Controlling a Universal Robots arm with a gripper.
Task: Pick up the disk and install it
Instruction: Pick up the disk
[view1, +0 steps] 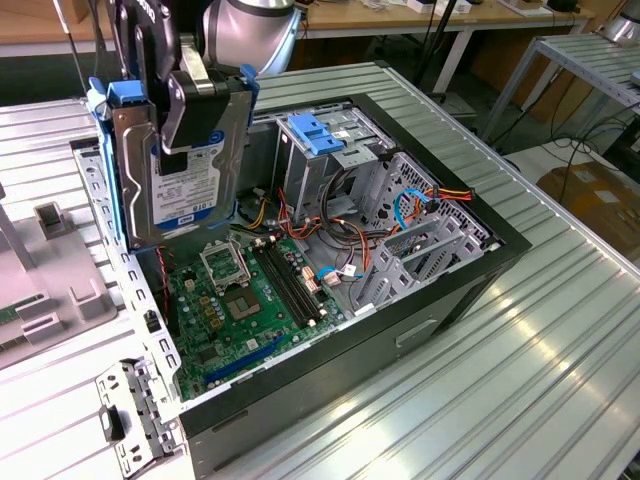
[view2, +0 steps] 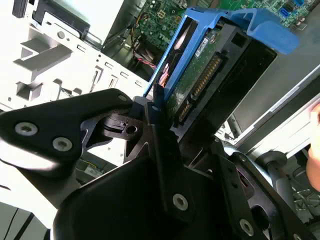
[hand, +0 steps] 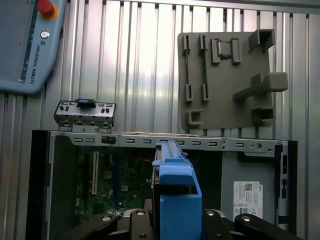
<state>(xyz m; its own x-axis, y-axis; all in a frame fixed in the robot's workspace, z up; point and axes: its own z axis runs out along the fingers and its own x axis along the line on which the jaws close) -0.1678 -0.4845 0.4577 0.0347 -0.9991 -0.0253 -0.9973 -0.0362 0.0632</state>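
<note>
The black gripper (view1: 195, 115) has its jaws clamped on the rectangular silver-grey disk (view1: 190, 190) in its blue carrier, upright over the open black computer case's (view1: 440, 320) perforated edge. It looks stiff, weighty and shock-sensitive, so its flat faces seem the best hold.

The disk (view1: 186, 200) is silver-grey, blue-framed; the motherboard (view1: 232, 322) is green.

The disk (view1: 190, 185) is a silver-grey hard drive with a blue, black and white label, clipped in a blue plastic carrier frame. It hangs lifted with its long side nearly upright, clamped by the gripper (view1: 195, 110), above the open computer case (view1: 430, 330), just inside the case's perforated metal end wall. In the second wrist view its green circuit-board underside faces the camera.
</note>
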